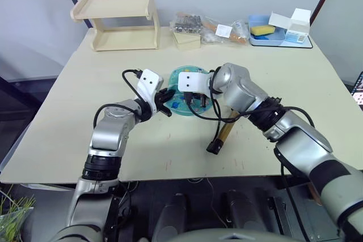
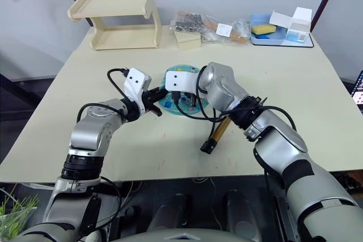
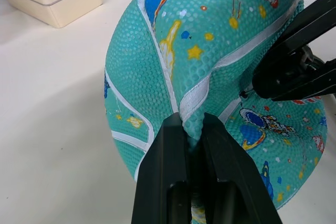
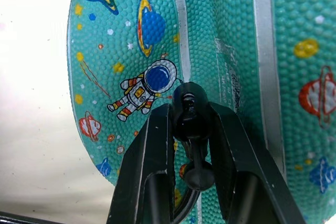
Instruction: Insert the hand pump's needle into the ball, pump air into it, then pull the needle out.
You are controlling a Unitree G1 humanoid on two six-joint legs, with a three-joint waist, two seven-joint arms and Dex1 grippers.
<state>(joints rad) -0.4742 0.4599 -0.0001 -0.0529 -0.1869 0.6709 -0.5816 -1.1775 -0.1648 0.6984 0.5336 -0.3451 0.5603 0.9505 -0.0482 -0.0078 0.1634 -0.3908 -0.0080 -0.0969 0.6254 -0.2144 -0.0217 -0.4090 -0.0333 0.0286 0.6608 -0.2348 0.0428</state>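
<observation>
Held up, soft and folded, above the middle of the worktop: the ball, teal with cartoon prints and pale bands. Pinching a raised fold of the ball's rubber at its left edge: the left gripper, fingers pressed close with the fold wedged between them. Gripping the black end piece of the hose against the ball's skin, just beside an astronaut print: the right gripper, fingers closed on that fitting from the ball's right side. Needle itself too small to make out; cannot tell whether it is inside the ball. Resting on the worktop just right of and nearer than the ball, partly under the right arm: the hand pump, gold body with a black cap pointing toward the near edge. Looping from the pump toward the ball: the thin black hose. Standing along the far edge: a wooden shelf, plastic bags, a blue tray with a yellow sponge.
</observation>
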